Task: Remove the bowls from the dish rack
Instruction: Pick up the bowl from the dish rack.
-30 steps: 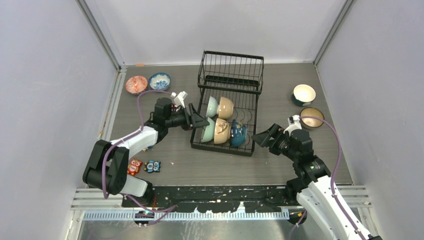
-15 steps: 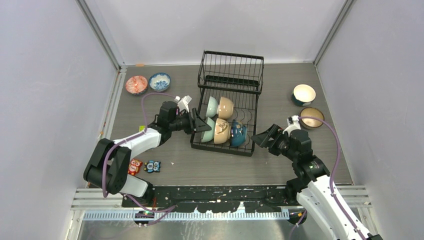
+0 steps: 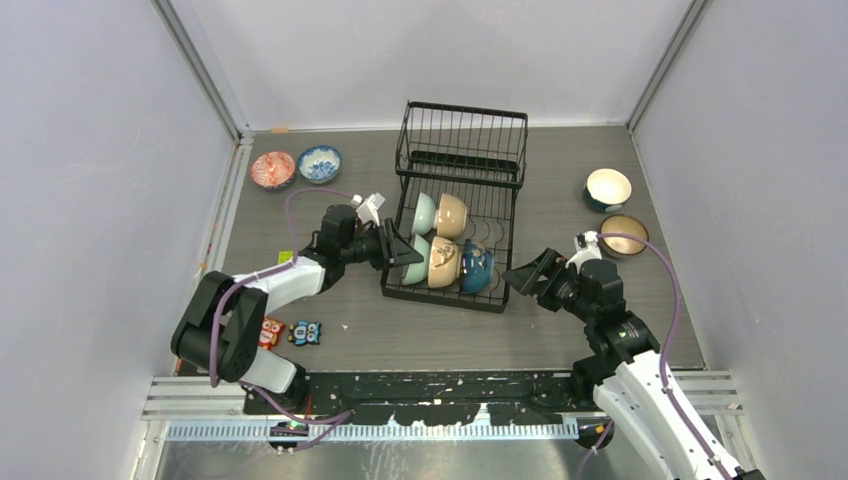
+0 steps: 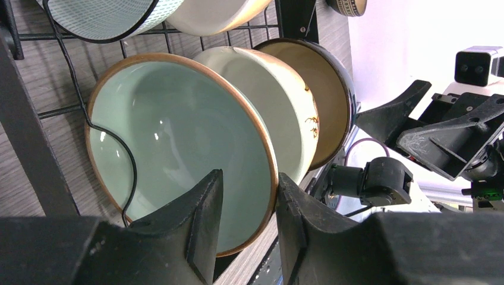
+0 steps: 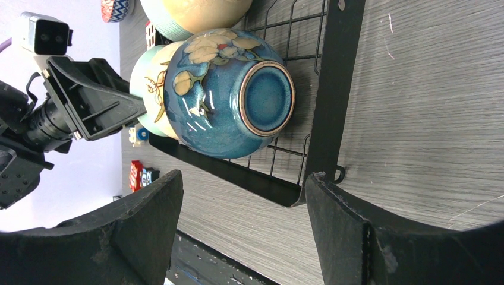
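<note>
Facing dark blue bowl (image 5: 208, 101) foot, lower right of centre: right gripper (image 5: 243, 178), jaws wide, empty. Left gripper (image 4: 249, 187) straddles pale green bowl (image 4: 178, 136) rim; clamped or not, can't tell. Both bowls on edge in dish rack (image 3: 462, 128), frame centre. Patterned bowls (image 3: 273, 168) on table (image 3: 560, 180), upper left.

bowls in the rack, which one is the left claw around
The pale green bowl at the near row's left end; the left claw straddles its rim. The cream bowl and dark blue bowl beside it lie outside the claw.
</note>
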Motion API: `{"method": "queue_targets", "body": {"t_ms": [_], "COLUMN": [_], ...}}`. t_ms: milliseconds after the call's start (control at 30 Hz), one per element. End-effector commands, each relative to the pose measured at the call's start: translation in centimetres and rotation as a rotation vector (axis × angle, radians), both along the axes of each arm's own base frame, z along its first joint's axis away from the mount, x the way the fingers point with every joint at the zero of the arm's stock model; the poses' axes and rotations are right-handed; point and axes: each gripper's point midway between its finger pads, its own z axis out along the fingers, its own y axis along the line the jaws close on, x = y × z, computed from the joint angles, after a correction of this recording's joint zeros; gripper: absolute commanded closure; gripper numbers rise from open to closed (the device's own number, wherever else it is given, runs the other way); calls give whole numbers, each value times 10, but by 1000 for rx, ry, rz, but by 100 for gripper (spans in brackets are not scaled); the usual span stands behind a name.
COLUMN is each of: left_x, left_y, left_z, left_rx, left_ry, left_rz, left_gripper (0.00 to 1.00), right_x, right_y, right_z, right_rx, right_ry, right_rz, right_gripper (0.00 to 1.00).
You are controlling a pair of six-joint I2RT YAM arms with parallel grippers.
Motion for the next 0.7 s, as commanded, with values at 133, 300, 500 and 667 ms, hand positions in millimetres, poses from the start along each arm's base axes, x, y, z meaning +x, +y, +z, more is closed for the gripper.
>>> {"method": "queue_targets", "body": {"t_ms": [133, 300, 500, 667], "left_x": [-4, -4, -5, -5], "left_y": [-9, -12, -14, -16], "left_z": [3, 0, -2, -4], "left_rx": [-26, -27, -33, -31], "left_ry": [-28, -15, -5, 3], "left_rz": [-47, -56, -62, -64], "left_gripper": [65, 69, 67, 64], "right_x": [3, 3, 4, 4], "right_y": [3, 3, 3, 3], "right_z": [11, 10, 9, 8], "right_rx": [9, 7, -1, -4], "right_ry": [-39, -34, -30, -26], "right_rz": [11, 13, 13, 12], "right_gripper": [21, 21, 21, 21]}}
